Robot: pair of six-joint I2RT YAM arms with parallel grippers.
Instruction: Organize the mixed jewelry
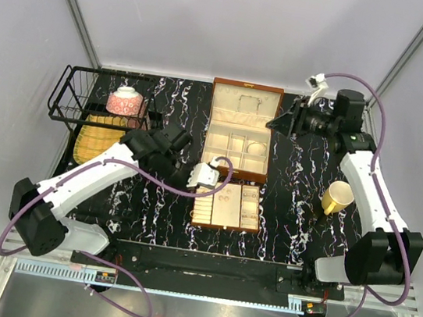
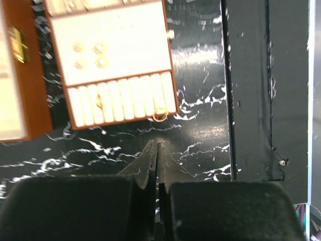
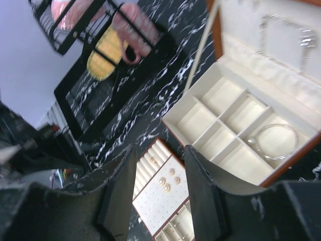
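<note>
The chain (image 3: 301, 35) is blurred, perhaps a necklace.

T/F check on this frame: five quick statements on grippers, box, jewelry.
1. The left gripper is shut. True.
2. The bangle lies on the table. False: it lies in a compartment of the box.
3. The cup stands in the box. False: it stands on the table, right of the box.
4. Four earrings sit on the tray. True.
5. The right gripper is shut on a chain. False: it is open, with nothing between its fingers.
</note>
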